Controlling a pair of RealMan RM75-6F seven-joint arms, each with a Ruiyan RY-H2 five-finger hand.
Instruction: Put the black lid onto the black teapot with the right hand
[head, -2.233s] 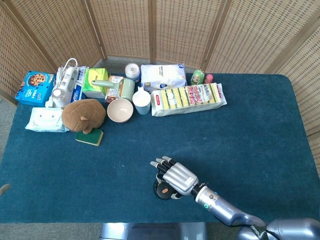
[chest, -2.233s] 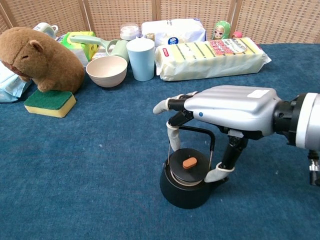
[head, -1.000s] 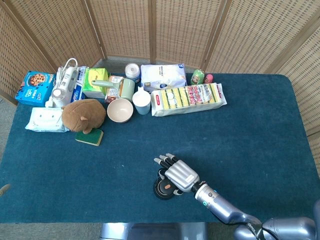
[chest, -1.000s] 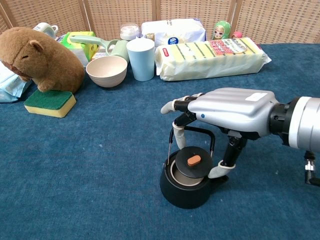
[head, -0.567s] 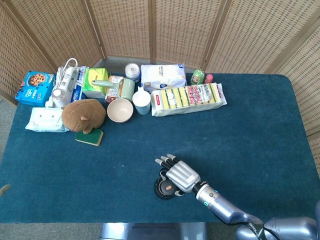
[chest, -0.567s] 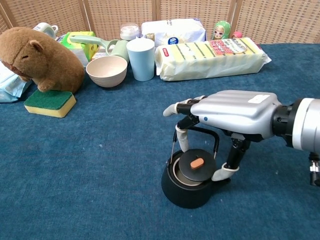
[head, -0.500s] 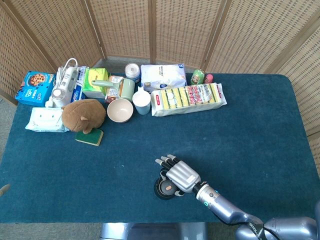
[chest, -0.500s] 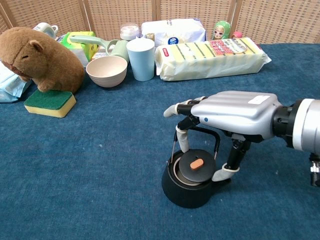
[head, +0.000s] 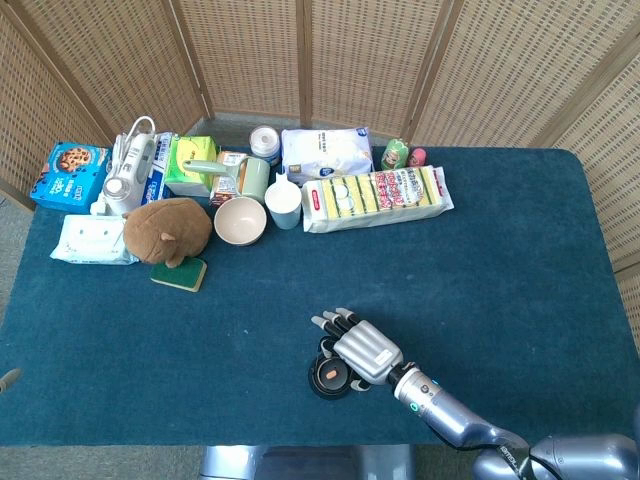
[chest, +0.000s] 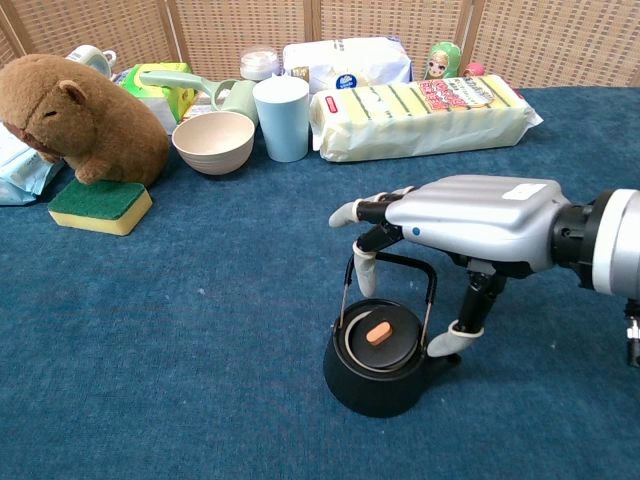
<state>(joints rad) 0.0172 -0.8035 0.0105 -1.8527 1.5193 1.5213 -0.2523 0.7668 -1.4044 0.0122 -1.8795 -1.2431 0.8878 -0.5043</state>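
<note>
Now black lid (chest: 374, 338) resting off-centre on black teapot (chest: 378, 375); right hand (chest: 470, 221) released, fingers apart.

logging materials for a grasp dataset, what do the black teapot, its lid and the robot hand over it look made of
Black teapot: looks like cast iron or enamelled metal, matte dark body with a thin wire bail handle; hard to tell which.
Black lid: same matte black look, with an orange knob, possibly wood or plastic.
Right hand: brushed silver shell, metal or painted plastic, with pale, rubbery-looking fingertips.

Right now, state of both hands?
Right hand: open, fingers apart above the black teapot, holding nothing; the black lid sits on the pot.
Left hand: only a fingertip in view.
</note>
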